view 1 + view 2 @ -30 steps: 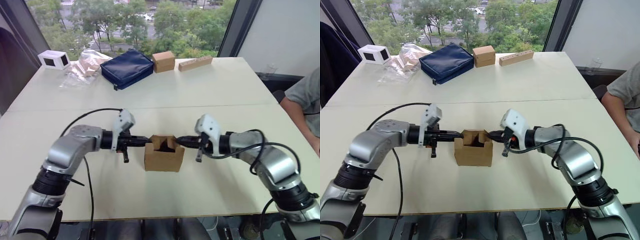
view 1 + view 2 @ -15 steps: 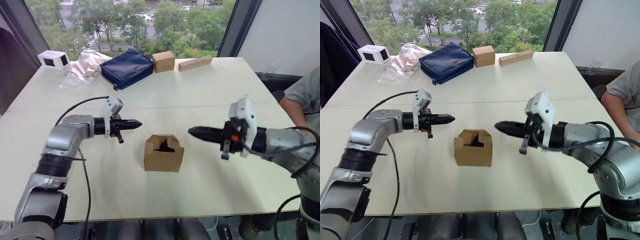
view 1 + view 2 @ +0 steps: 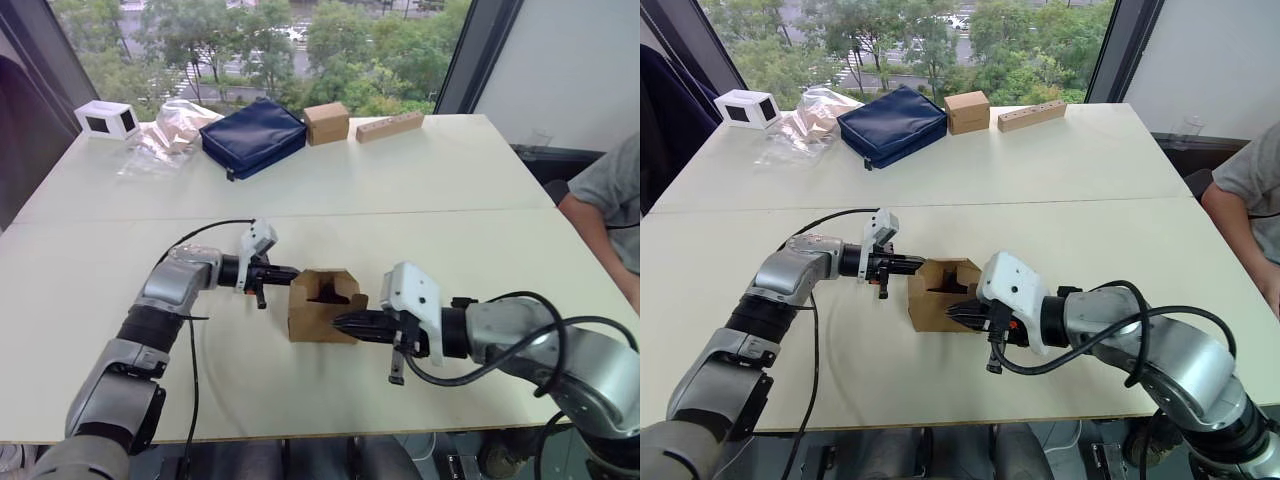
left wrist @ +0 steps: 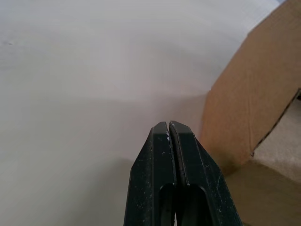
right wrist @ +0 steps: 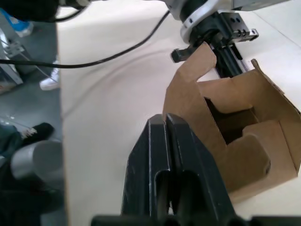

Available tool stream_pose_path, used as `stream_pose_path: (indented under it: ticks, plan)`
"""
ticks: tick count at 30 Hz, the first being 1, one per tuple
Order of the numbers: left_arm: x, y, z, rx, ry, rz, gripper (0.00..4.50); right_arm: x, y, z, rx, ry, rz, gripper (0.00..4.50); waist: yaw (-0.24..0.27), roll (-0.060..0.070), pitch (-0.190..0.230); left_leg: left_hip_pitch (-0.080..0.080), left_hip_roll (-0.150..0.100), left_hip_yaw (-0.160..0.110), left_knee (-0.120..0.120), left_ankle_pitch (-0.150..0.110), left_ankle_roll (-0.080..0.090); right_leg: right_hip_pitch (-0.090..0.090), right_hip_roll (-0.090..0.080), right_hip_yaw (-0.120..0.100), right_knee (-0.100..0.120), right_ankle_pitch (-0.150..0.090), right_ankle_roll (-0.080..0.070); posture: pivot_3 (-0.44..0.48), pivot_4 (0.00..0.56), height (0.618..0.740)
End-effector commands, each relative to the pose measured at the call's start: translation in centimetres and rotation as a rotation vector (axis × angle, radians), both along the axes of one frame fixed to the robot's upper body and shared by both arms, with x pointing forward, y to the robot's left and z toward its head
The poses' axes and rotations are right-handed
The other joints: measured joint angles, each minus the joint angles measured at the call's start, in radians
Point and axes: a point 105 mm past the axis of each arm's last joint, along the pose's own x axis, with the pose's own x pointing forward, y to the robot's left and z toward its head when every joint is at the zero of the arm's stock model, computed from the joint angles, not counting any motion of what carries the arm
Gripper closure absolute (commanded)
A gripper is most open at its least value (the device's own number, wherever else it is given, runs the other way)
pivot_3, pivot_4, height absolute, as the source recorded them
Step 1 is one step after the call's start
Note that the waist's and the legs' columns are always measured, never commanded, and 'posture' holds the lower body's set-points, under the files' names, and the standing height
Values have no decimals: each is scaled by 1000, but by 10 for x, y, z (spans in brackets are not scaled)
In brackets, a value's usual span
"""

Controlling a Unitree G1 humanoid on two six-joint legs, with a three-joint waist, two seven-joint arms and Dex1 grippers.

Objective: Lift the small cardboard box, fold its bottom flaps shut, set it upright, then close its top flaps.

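The small cardboard box (image 3: pixel 318 312) stands on the white table (image 3: pixel 420 190) with its open end up. Its top flaps (image 5: pixel 194 77) are partly raised, and one shorter flap (image 5: pixel 251 149) leans inward. My left gripper (image 3: pixel 293 272) is shut, and its tip is at the box's upper left edge. In the left wrist view the shut fingers (image 4: pixel 162 141) lie just beside the brown wall (image 4: pixel 249 99). My right gripper (image 3: pixel 338 321) is shut too, with its tip against or very near the box's front face. The bottom flaps are hidden under the box.
At the table's far side lie a navy bag (image 3: pixel 253 136), a smaller cardboard cube (image 3: pixel 327 122), a long tan block (image 3: pixel 390 126), a white box (image 3: pixel 107 118) and a clear plastic bag (image 3: pixel 165 135). A person's arm (image 3: pixel 600 215) is at the right edge.
Both arms have swung back in from their spread positions. The left gripper moved right to the box's left edge, and the right gripper moved left to its front. The box has stayed put.
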Motion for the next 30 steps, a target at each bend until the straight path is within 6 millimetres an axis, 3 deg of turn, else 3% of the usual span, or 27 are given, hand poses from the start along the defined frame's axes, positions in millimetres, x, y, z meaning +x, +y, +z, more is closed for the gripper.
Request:
stream_pose_path:
  ticks: [1, 24, 30]
  plan:
    - [-5, -4, 11, -25, -36, -27, 4470, 8, 5, 4, 6, -71, -2, 4500, -1, 0, 0, 0, 0, 0, 0, 0, 0, 0, 0, 0, 0, 0, 0, 0, 150, 740]
    - [-8, -5, 12, -42, -60, 18, 4470, 26, 12, 13, 47, -71, 1, 4500, -1, 0, 0, 0, 0, 0, 0, 0, 0, 0, 0, 0, 0, 0, 0, 0, 150, 740]
    - [-7, -4, 12, -42, -62, 25, 4470, 20, 11, 1, 26, -41, 25, 4500, 1, 0, 0, 0, 0, 0, 0, 0, 0, 0, -1, 0, 0, 0, 0, 0, 150, 740]
